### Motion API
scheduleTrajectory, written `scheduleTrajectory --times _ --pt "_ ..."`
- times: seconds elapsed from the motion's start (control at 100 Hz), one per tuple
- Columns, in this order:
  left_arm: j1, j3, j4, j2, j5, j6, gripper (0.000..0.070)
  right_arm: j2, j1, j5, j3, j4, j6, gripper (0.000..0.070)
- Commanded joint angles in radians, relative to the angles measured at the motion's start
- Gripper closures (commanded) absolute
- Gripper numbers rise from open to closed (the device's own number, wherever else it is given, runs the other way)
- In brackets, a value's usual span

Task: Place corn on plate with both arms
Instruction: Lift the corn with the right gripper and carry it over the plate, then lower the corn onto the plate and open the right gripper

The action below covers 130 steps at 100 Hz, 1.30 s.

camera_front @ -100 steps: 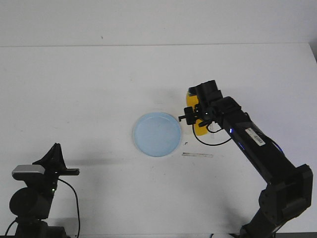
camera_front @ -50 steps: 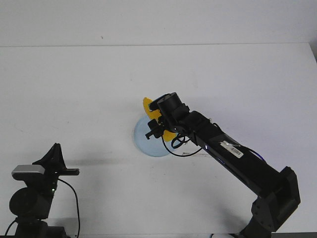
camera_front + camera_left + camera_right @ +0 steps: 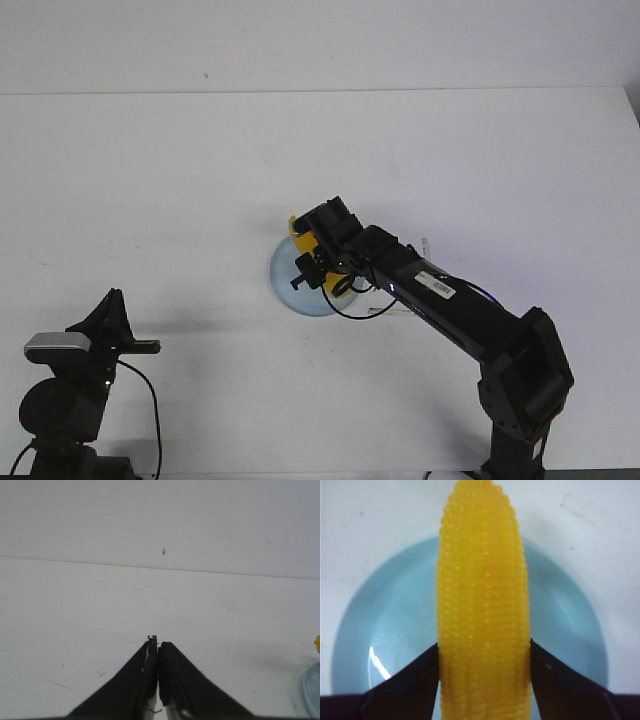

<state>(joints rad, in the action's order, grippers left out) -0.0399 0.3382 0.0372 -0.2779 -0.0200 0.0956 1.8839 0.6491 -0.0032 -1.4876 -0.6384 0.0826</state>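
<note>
My right gripper (image 3: 318,262) is shut on the yellow corn (image 3: 297,228) and holds it over the pale blue plate (image 3: 282,280) near the table's middle. In the right wrist view the corn (image 3: 482,605) runs lengthwise between both black fingers (image 3: 415,680) with the plate (image 3: 385,625) spread out beneath it. Whether the corn touches the plate cannot be told. My left gripper (image 3: 158,647) is shut on nothing above bare white table, far to the left of the plate, whose rim (image 3: 312,690) just shows at the view's edge.
The left arm's base and camera (image 3: 60,350) sit at the near left corner. The right arm (image 3: 470,320) stretches diagonally from the near right across to the plate. A thin grey strip (image 3: 385,311) lies on the table beside the plate, partly under the arm.
My right arm has carried the corn leftward from beside the plate's right edge to above the plate and lowered it slightly. The left arm has stayed still.
</note>
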Motion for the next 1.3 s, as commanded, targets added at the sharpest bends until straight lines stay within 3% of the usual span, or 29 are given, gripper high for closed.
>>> scheduleTrajectory --times 0.0,0.2,0.6,0.75,1.06,1.29 --pt "-0.001 0.008 0.009 0.001 0.001 0.002 0.0699 0.023 0.014 0.0 -0.018 0.015 -0.005 0.0417" --pt "-0.001 0.008 0.009 0.001 0.001 0.002 0.0699 0.023 0.019 -0.005 -0.018 0.026 -0.005 0.0357" --pt "-0.001 0.008 0.009 0.001 0.001 0.002 0.0699 0.034 0.031 -0.003 -0.018 -0.017 0.022 0.0341" --pt "-0.001 0.008 0.009 0.001 0.001 0.002 0.0699 0.034 0.032 -0.005 -0.018 -0.021 0.025 0.0254" --pt "-0.001 0.008 0.009 0.001 0.001 0.002 0.0699 0.027 0.034 0.006 -0.019 0.0 0.025 0.0253" --pt "-0.001 0.008 0.009 0.001 0.001 0.002 0.0699 -0.027 0.03 0.061 -0.064 -0.004 0.014 0.0257"
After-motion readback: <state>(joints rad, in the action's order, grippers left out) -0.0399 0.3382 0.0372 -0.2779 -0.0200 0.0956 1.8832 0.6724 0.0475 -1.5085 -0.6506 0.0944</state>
